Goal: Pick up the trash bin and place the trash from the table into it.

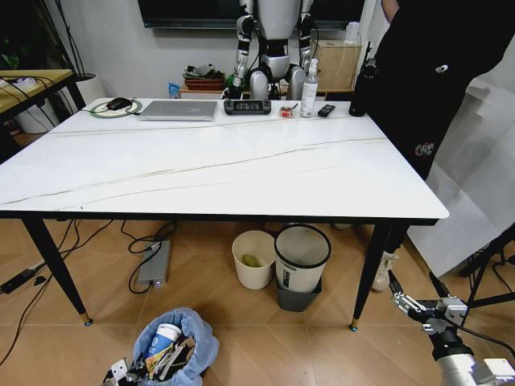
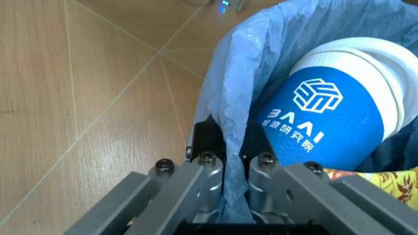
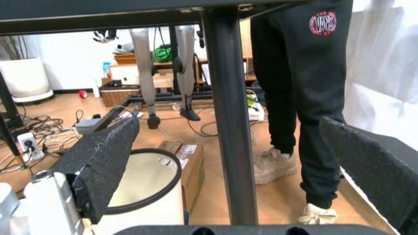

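**A:** Why does the table (image 1: 217, 173) look so bare?

**B:** My guess is the clearing is done. Its marble top carries one laptop (image 1: 179, 110), one game controller (image 1: 247, 106), one white bottle (image 1: 309, 88) and a remote along the far edge, none of it litter.

**A:** And the bins?

**B:** Three. A cream bin (image 1: 253, 258) and a grey-black bin (image 1: 302, 267) stand side by side under the table. The trash bin (image 1: 177, 347), with its blue liner, sits on the floor nearer the robot, low on its left.

**A:** What holds it?

**B:** The left gripper (image 2: 230, 169), fingers pinched tight over the rim and liner, one inside, one outside. That suits carrying by the edge.

**A:** What's inside?

**B:** One blue-and-white paper cup (image 2: 333, 115) leaning against the liner, with yellow wrapper beside it.

**A:** The other arm?

**B:** The right gripper (image 1: 415, 305) hangs low beside the table's near right leg, fingers spread wide, holding nothing.
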Motion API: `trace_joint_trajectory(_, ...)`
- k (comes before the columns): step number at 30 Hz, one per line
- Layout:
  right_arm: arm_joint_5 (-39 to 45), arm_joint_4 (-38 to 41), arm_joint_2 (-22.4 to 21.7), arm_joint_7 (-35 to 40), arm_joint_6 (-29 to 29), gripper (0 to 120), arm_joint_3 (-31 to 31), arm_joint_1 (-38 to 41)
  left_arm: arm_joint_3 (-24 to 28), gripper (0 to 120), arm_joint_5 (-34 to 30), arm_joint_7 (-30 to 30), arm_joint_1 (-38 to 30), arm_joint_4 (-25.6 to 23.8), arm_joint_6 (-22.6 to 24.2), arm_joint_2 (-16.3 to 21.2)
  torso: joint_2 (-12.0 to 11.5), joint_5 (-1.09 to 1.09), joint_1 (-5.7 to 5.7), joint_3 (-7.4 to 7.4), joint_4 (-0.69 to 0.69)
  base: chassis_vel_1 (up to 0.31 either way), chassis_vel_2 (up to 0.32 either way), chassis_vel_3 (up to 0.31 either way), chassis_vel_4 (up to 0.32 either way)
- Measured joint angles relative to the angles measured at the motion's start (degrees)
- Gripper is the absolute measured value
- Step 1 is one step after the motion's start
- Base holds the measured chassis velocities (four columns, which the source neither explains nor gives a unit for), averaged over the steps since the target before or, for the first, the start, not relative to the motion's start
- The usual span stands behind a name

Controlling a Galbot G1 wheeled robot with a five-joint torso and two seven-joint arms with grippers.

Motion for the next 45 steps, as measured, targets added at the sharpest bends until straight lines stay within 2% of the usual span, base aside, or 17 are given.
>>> trace_joint_trajectory(6, 0.0, 0.0, 0.0, 0.0, 0.0, 100, 0.0, 0.0, 0.0, 25, -0.14, 0.25, -0.37, 0.53, -0.1, 0.0, 0.07, 0.01, 0.03, 0.04, 0.0, 0.0, 0.0, 0.0, 0.0)
trace_joint_trajectory(9, 0.0, 0.0, 0.0, 0.0, 0.0, 100, 0.0, 0.0, 0.01, 32, -0.15, 0.28, -0.36, 0.54, -0.19, 0.0, 0.09, 0.0, 0.03, 0.05, 0.0, 0.0, 0.0, 0.0, 0.0)
trace_joint_trajectory(11, 0.0, 0.0, 0.0, 0.0, 0.0, 100, 0.0, 0.0, 0.03, 43, -0.27, 0.33, -0.13, 0.26, -0.4, 0.05, 0.1, -0.01, 0.04, 0.06, 0.0, 0.0, 0.0, 0.0, 0.0)
trace_joint_trajectory(14, 0.0, 0.0, 0.0, 0.0, 0.0, 100, 0.0, 0.0, 0.04, 47, -0.43, 0.34, 0.09, -0.05, -0.49, 0.13, 0.11, 0.0, 0.04, 0.07, 0.0, 0.0, 0.0, 0.0, 0.0)
trace_joint_trajectory(15, 0.0, 0.0, 0.0, 0.0, 0.0, 100, 0.01, 0.0, 0.04, 53, -0.51, 0.34, 0.18, -0.18, -0.51, 0.16, 0.11, 0.0, 0.05, 0.07, 0.0, 0.0, 0.0, 0.0, 0.0)
trace_joint_trajectory(19, 0.0, 0.0, 0.0, 0.0, 0.0, 100, 0.0, 0.0, -0.08, 73, -1.88, 0.45, 2.63, -4.05, -0.54, 0.88, 0.15, 0.01, 0.06, 0.09, 0.0, 0.0, 0.0, 0.0, 0.0)
trace_joint_trajectory(21, 0.0, 0.0, 0.0, 0.0, 0.0, 100, 0.0, 0.0, -0.12, 77, -2.08, 0.52, 3.12, -4.93, -0.53, 0.98, 0.15, 0.0, 0.06, 0.09, 0.0, 0.0, 0.0, 0.0, 0.0)
trace_joint_trajectory(24, 0.0, 0.0, 0.0, 0.0, 0.0, 100, 0.0, 0.0, -0.17, 88, -2.84, 0.84, 6.04, -10.1, -0.53, 1.46, 0.16, -0.01, 0.07, 0.1, 0.0, 0.0, 0.0, 0.0, 0.0)
trace_joint_trajectory(26, 0.0, 0.0, 0.0, 0.0, 0.0, 100, 0.01, 0.0, -0.42, 94, -2.41, 2.0, 9.24, -16.46, -1.5, 1.78, 0.17, -0.02, 0.07, 0.11, 0.01, 0.0, 0.0, 0.0, 0.0)
trace_joint_trajectory(27, 0.0, 0.0, 0.0, 0.0, 0.0, 100, 0.0, 0.0, -0.99, 99, -1.57, 3.48, 11.38, -21.14, -3.08, 1.9, 0.18, 0.0, 0.07, 0.11, 0.0, 0.0, 0.0, 0.0, 0.0)
trace_joint_trajectory(28, 0.0, 0.0, 0.0, 0.0, 0.0, 100, 0.0, 0.0, -0.99, 99, -1.57, 3.48, 11.38, -21.14, -3.08, 1.9, 0.18, 0.0, 0.07, 0.11, 0.0, 0.0, 0.0, 0.0, 0.0)
trace_joint_trajectory(30, 0.0, 0.0, 0.0, 0.0, 0.0, 100, 0.0, -0.01, -2.71, 106, 0.2, 7.01, 15.23, -28.93, -6.27, 1.9, 0.2, 0.01, 0.07, 0.11, 0.0, 0.0, 0.0, 0.0, 0.0)
trace_joint_trajectory(34, 0.0, 0.0, 0.0, 0.0, 0.0, 100, 0.0, 0.0, -4.64, 112, 0.88, 12.97, 21.27, -40.34, -12.06, 1.65, 0.2, 0.01, 0.08, 0.12, 0.0, 0.0, 0.0, 0.0, 0.0)
trace_joint_trajectory(35, 0.0, 0.0, 0.0, 0.0, 0.0, 100, 0.0, 0.0, -4.64, 112, 0.88, 12.97, 21.27, -40.34, -12.06, 1.65, 0.2, 0.01, 0.08, 0.12, 0.0, 0.0, 0.0, 0.0, 0.0)
trace_joint_trajectory(38, 0.0, 0.0, 0.0, 0.0, 0.0, 100, -0.01, 0.0, -4.04, 114, 0.27, 16.72, 27.2, -49.83, -13.9, 1.0, 0.21, 0.02, 0.08, 0.12, 0.0, 0.0, 0.0, 0.0, 0.0)
trace_joint_trajectory(40, 0.0, 0.0, 0.0, 0.0, 0.0, 100, 0.0, 0.0, -3.52, 115, 0.36, 18.27, 29.65, -53.19, -14.51, 0.64, 0.21, 0.03, 0.08, 0.12, 0.02, 0.0, 0.0, 0.0, 0.0)
trace_joint_trajectory(45, 0.0, 0.0, 0.0, 0.0, 0.0, 100, 0.0, 0.0, -3.32, 113, 0.42, 18.66, 30.24, -53.99, -14.64, 0.52, 0.22, 0.0, 0.08, 0.13, 0.0, 0.0, 0.0, 0.0, 0.0)
